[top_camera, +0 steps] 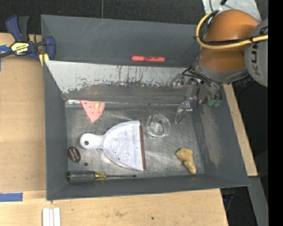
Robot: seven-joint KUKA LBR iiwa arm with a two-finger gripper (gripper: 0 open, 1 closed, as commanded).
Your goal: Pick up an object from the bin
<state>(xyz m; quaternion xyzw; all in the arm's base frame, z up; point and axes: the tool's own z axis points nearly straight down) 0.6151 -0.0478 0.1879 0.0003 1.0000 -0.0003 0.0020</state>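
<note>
The thing nearest the gripper [184, 108] is a clear cup [157, 125], see-through and round, lying on the bin [108, 36] floor right of the middle, toward the back. The gripper hangs just beside it, up and to the right, low over the floor near the back right corner. Nothing can be seen in its grasp, and I cannot tell how far open it is.

The arm comes in over the right rim, its rounded orange cover [225, 32] above the corner, with the metal wrist angled down and left into the bin.

Touching or just beside the cup's left side lies a white dustpan [122, 145], flat and speckled, its red-brown edge toward the cup and its 1 round-ended handle pointing left. A lumpy tan piece [186, 159] sits near the front right. A pink wedge [93, 109] with a yellow spot lies at the back left, a dark oval disc [74, 154] at the front left, and a black-handled screwdriver [101, 176] along the front wall.
</note>
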